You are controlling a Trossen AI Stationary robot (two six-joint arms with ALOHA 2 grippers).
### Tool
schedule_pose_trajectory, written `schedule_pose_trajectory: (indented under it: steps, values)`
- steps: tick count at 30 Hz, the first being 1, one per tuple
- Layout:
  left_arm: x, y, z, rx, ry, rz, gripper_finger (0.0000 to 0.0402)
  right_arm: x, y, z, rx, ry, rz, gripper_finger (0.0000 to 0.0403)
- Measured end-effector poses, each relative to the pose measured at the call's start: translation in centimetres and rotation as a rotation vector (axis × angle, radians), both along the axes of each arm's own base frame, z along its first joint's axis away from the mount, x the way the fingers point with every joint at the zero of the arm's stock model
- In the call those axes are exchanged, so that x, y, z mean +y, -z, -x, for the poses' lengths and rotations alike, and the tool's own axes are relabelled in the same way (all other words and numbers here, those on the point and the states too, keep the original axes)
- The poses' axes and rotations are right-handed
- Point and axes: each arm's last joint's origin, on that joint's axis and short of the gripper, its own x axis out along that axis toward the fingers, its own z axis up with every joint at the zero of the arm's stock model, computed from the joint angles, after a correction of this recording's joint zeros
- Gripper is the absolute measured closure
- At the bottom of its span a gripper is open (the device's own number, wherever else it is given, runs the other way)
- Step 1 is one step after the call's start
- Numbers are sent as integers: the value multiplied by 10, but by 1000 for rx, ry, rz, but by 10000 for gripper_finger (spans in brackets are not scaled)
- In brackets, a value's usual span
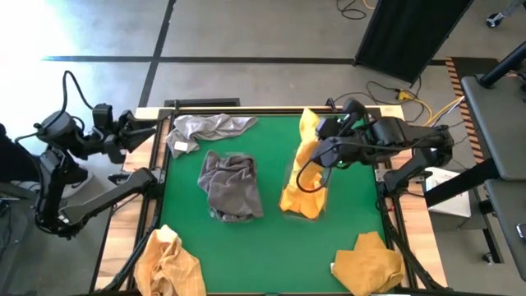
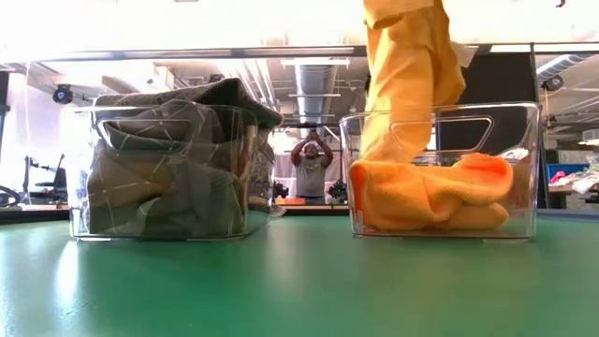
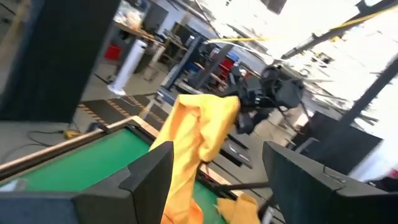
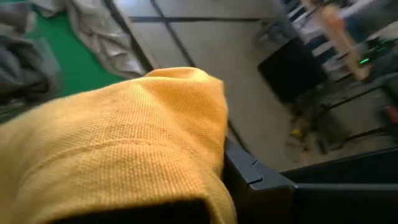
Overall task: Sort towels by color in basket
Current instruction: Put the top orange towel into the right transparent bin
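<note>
Yellow towel [image 1: 306, 131] hangs from the right fingers [image 1: 322, 129], clamped on it at centre right, its tail draped into the clear yellow-filled bin [image 2: 440, 168], evidently for sorting. Left fingers [image 3: 211, 180] gape empty at far left. Grey towels [image 1: 232, 185] fill the other bin.

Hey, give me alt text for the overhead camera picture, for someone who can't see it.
Over a green table, the right gripper holds a mustard-yellow cloth towel hanging into a clear plastic bin of yellow cloth, beside a bin of grey towels. A loose grey towel and two yellow ones lie around; the left gripper waits at the table's left edge.
</note>
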Motion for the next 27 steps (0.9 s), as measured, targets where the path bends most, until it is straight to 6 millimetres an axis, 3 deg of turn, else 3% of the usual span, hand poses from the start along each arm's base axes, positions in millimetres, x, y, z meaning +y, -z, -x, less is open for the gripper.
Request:
schedule_pose_trajectory:
  steps: [7, 12, 16, 22, 27]
  values:
    - [6, 8, -4, 28, -42, 4, 169, 8, 27, -5, 151, -134, -219, 394]
    - [16, 24, -14, 64, -56, 35, 169, 14, 65, -18, 231, -188, -351, 394]
    - [24, 26, -22, -14, -4, -17, 169, 11, 104, -30, 250, -155, -352, 394]
    - [29, 16, -31, -158, 84, -145, 169, -12, 159, -42, 136, -5, -434, 394]
    - [28, 3, -31, -259, 156, -172, 169, -12, 181, -55, -37, -140, -671, 394]
